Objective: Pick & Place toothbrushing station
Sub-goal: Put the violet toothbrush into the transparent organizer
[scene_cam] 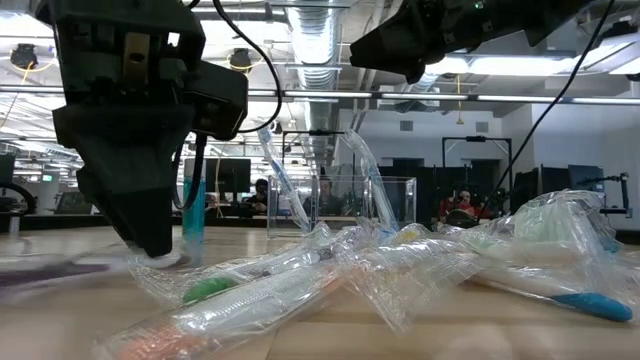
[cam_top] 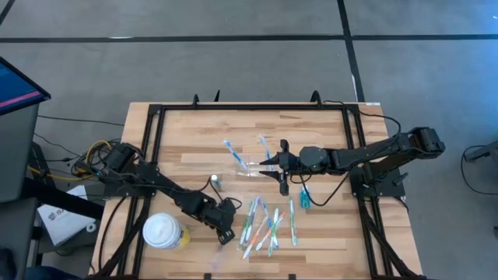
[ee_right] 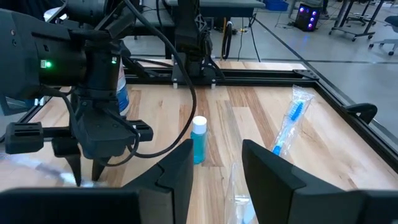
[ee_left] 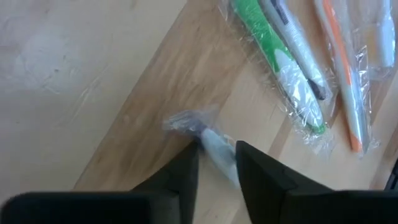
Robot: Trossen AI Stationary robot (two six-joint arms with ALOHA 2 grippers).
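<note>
The toothbrushing station (cam_top: 250, 166), a clear oblong holder (scene_cam: 395, 200), stands on the table's middle with wrapped toothbrushes (scene_cam: 275, 165) leaning in it. My right gripper (cam_top: 280, 177) hovers open just right of and above it; a clear wrapper (ee_right: 235, 186) shows between its fingers, touching or not I cannot tell. My left gripper (ee_left: 217, 155) is down at the table near the front, left of a pile of wrapped toothbrushes (cam_top: 264, 225), closing on one wrapped toothbrush (ee_left: 208, 140). My left gripper has the wrapped toothbrush between its two fingers, near the end with the crumpled wrapper (ee_left: 186, 121). The fingers (ee_left: 186, 171) come steeply from above, slanting, and lie across the brush. The brush lies on the wood, its loose end sticking out past the fingertips.
A small blue bottle with a white cap (cam_top: 215, 181) stands between the arms. A white-lidded yellow cup (cam_top: 163, 232) sits at the front left. A blue toothbrush (cam_top: 305, 196) lies right of the pile. A black frame (cam_top: 156, 117) rims the table.
</note>
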